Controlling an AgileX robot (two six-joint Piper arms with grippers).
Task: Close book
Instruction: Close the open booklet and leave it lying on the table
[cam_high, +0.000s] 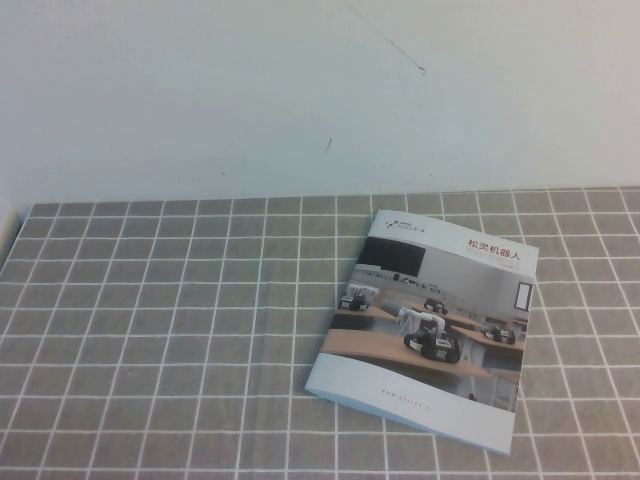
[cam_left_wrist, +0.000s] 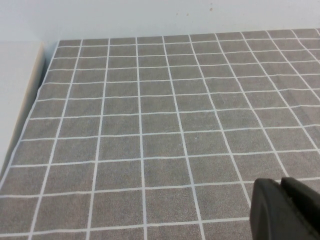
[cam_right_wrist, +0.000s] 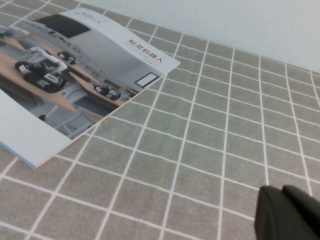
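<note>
Grey-checked bench (cam_high: 150, 300) | book (cam_high: 425, 330) closed, flat, right of centre | left hand (cam_left_wrist: 281, 187) clenched, above bench | right hand (cam_right_wrist: 283, 194) clenched, near book

Left hand (cam_left_wrist: 282, 202) and right hand (cam_right_wrist: 285, 207) are cut by view edges.

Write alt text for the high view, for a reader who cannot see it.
A closed book with a robot photo on its cover lies flat on a grey checked tablecloth, right of centre, before a white wall. Neither the left gripper nor the right gripper appears here; each shows only in its own wrist view, above the cloth.
</note>
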